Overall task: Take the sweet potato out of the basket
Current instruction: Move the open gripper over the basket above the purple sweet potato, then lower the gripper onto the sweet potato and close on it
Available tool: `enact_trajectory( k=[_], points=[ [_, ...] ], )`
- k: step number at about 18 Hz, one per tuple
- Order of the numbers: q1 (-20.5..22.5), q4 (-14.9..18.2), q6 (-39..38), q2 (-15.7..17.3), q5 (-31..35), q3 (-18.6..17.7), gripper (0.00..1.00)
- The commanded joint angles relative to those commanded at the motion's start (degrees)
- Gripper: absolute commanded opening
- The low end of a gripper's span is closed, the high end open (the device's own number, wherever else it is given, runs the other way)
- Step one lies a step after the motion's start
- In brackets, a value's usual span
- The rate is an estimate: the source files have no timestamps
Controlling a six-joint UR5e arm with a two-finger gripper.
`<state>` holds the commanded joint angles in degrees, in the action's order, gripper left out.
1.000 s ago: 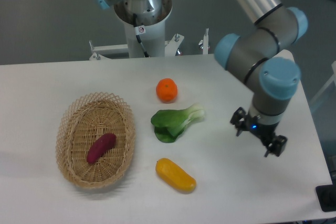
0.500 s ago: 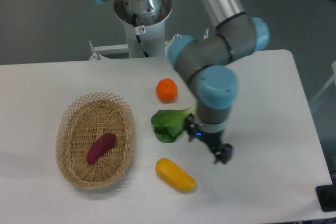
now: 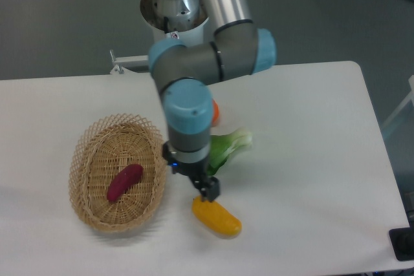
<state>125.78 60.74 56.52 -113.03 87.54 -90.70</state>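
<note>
The magenta-purple sweet potato (image 3: 124,181) lies slanted in the middle of the oval wicker basket (image 3: 82,159) at the left of the table. My gripper (image 3: 190,173) hangs just right of the basket's right rim, above the table and apart from the sweet potato. Its jaws stand apart and nothing is between them. One fingertip (image 3: 209,189) sits just above the yellow oblong's near end.
A yellow-orange oblong vegetable (image 3: 217,217) lies right of the basket, below the gripper. A green bok choy (image 3: 228,147) and a round orange fruit (image 3: 215,113) are partly hidden behind my arm. The arm's base stands at the back of the table.
My arm has swept left across the table, from the right side past the bok choy to just beside the basket's right rim. The produce has not moved.
</note>
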Motion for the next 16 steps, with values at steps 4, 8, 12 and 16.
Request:
enact_trajectory(
  k=[4,8,12,16],
  points=[
    [-2.37,-5.70,-2.90,0.97,0.09,-4.22,1.00],
    [-4.13,-7.21,-4.23,1.06,0.09,-5.72,1.00],
    [-5.80,-7.39,-8.52,0.88,0.17,-7.04,1.00],
    [-7.73,-7.39,-11.78,0.27,0.18,-8.27,1.00]
  ],
)
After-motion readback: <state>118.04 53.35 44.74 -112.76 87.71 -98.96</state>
